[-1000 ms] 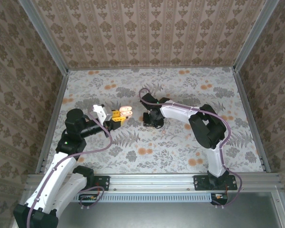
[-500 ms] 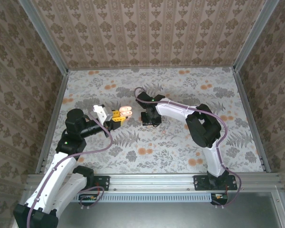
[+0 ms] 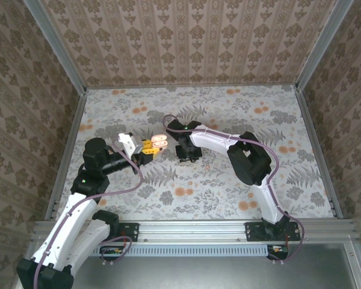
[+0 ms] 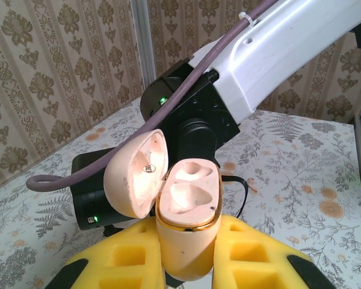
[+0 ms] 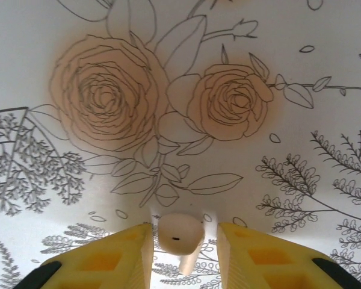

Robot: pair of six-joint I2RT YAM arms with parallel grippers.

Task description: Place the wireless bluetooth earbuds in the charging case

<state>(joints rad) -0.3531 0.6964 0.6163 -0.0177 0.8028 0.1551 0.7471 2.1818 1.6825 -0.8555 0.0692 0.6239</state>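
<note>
Starting wide on the flowered table [image 3: 228,186], with two arms meeting near its middle. Then to the right arm [image 3: 248,159], stretched in from the right of the charging case [image 3: 159,141] and bent down toward the cloth. Over to the left arm [image 3: 84,192], reaching up from the near side of the case. Clamped hard on that case with the left gripper [image 4: 186,256], yellow pads squeezing its lower body, apparently clear of the table and tipped toward the partner. Open at the lid [image 4: 135,174], hinged off to the left of the case body, with both sockets bare and ready.

Down low just right of the case now, with the right gripper [image 5: 182,256]: spread apart, a sliver of daylight on either side of the earbud [image 5: 180,233] between the pads, touching neither as far as can be told. Lying on the flowers there, or just above them: hard to call, slightly blurred.

So, by the look of it, pick-up stage for a first bud, with none seated yet. Next up, probably: close gently on that bud, lift, swing across to the case, line the stem up with a socket and press in without knocking the case askew.
</note>
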